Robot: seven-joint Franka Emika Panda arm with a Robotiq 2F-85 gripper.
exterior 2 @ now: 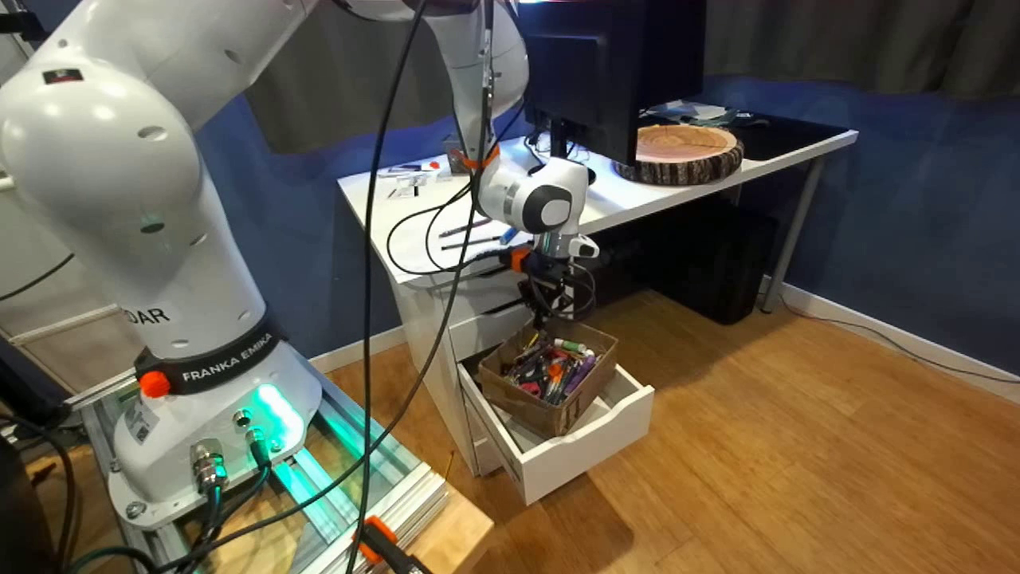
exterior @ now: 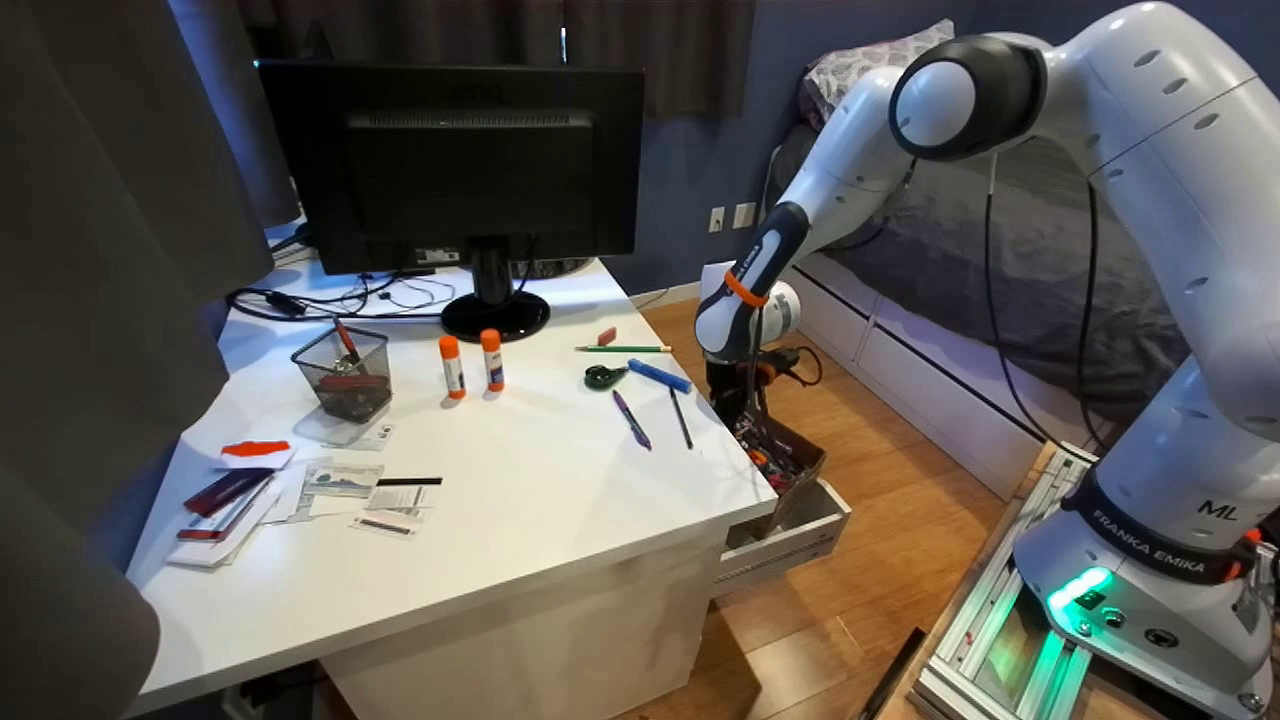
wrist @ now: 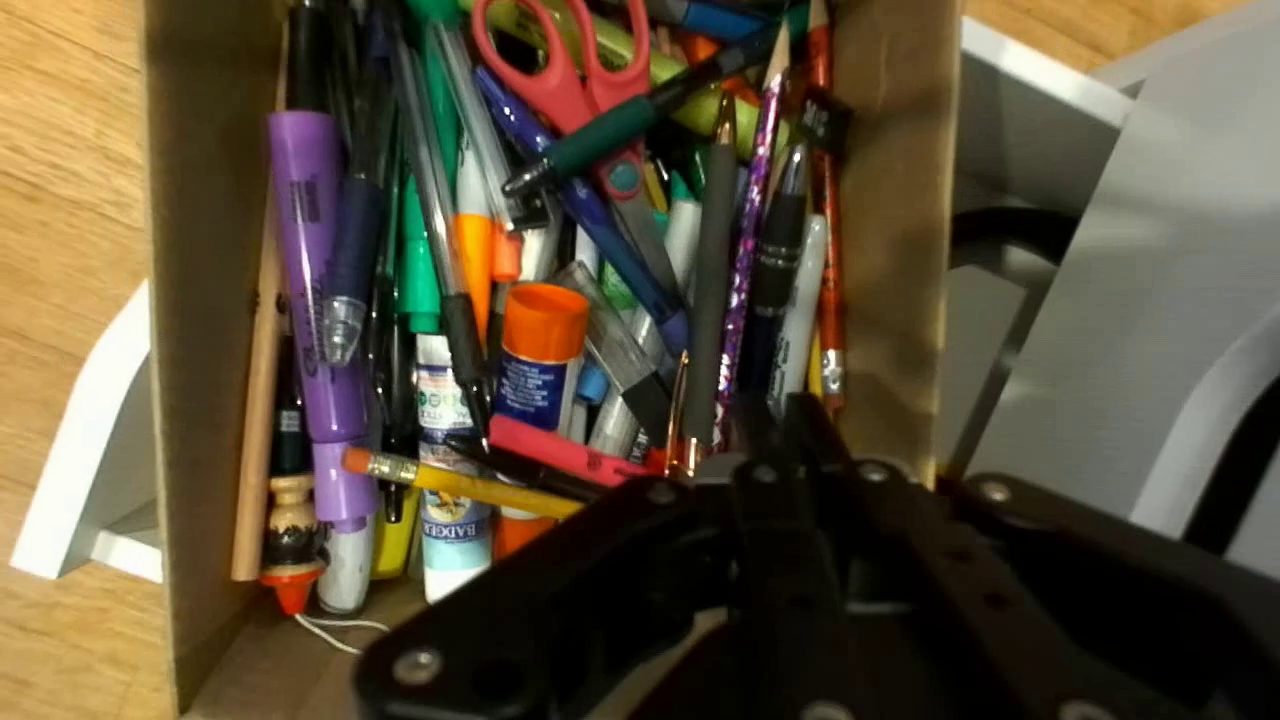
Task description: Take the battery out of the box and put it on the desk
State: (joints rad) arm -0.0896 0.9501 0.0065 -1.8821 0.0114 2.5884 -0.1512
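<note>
A brown cardboard box [exterior 2: 522,404], open at the top and plain-walled, sits in the pulled-out white drawer [exterior 2: 590,446] below the counter [exterior: 560,480], its rim rising above the drawer's walls. It is crammed with stationery: in the wrist view a purple marker [wrist: 315,200], pink-handled scissors [wrist: 565,100], an orange-capped glue stick [wrist: 543,330], a purple glitter pencil [wrist: 750,220] and a white tube lettered BADGER [wrist: 455,530] show among many pens. The battery cannot be picked out in this jumble.

The Panda arm [exterior: 1180,150] arches high from its base [exterior: 1130,590]; the forearm slants down past the counter's edge, and the Robotiq gripper [wrist: 785,430] hangs downward over the box. The jaws look together at their tips; whether they touch the contents, I cannot tell.

The box's opening faces up, and the box lies askew in the drawer. In the wrist view two walls run up and down the picture, but the upper end is cut off, so which way its long axis runs is unclear. Many of the pens lie roughly along those walls.
</note>
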